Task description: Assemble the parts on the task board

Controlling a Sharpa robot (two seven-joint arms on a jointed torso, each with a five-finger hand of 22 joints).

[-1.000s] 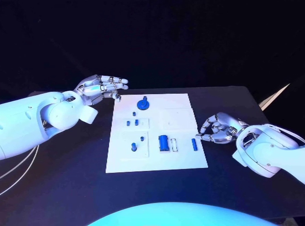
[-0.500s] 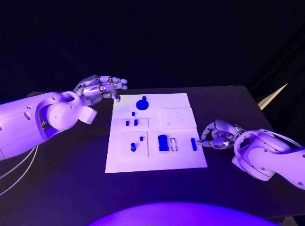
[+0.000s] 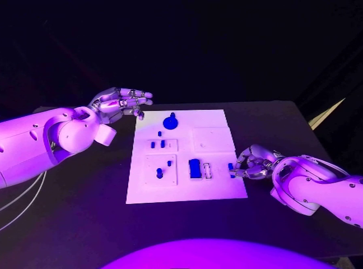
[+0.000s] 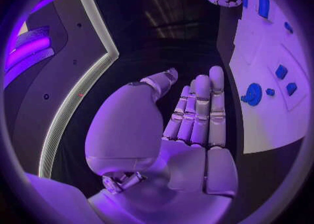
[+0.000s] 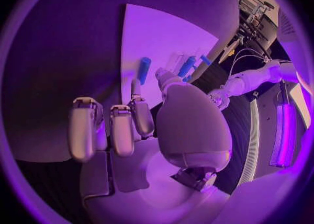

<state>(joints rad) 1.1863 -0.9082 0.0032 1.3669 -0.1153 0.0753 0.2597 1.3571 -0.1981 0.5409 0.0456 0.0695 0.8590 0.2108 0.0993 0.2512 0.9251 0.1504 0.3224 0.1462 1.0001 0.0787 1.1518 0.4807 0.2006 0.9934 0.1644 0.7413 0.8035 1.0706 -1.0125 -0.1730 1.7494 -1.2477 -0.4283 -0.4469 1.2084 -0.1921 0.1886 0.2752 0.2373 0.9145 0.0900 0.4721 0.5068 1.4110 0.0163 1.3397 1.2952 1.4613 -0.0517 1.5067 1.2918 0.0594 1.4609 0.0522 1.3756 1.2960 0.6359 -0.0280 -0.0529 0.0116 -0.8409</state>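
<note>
Head view puts the white task board (image 3: 187,185) mid-surface (image 3: 84,218), blue parts (image 3: 195,168) scattered over it. The right hand (image 3: 250,162) sits at the board's right edge, fingertips down at a slim blue part (image 3: 230,167); whether it grips that piece I cannot tell. The left hand (image 3: 119,102) hovers off the far left corner, fingers apart, holding nothing.

— The desk (image 3: 84,185)?
— Matt black, smooth. The task board (image 3: 214,190) looks like flat matt white plastic.
— And the parts (image 3: 194,168)?
— Smooth blue plastic, faintly shiny. Both hands' fingers (image 4: 196,114) gleam like polished metal.
</note>
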